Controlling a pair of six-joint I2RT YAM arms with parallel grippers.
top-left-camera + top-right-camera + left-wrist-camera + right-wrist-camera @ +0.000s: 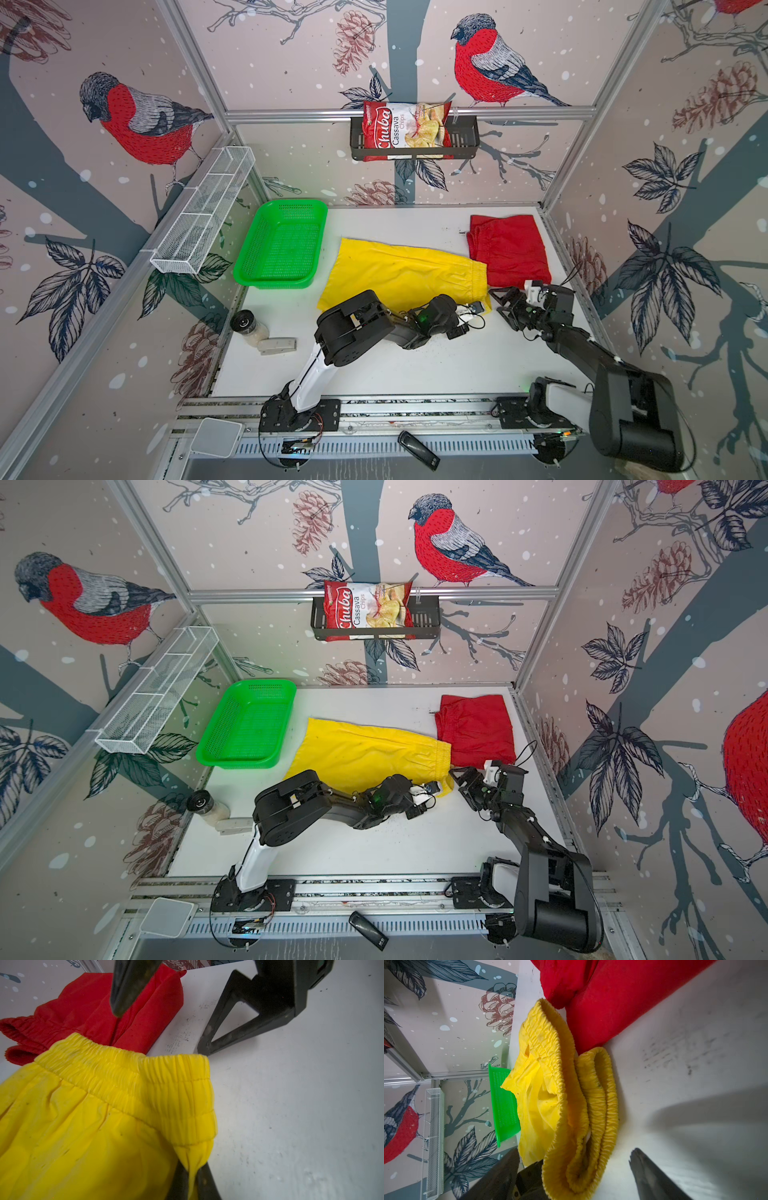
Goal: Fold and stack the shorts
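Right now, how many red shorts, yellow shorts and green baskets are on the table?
red shorts: 1
yellow shorts: 1
green basket: 1
Total: 3

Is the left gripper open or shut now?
Shut: the left gripper pinches a corner of the yellow shorts by the waistband.
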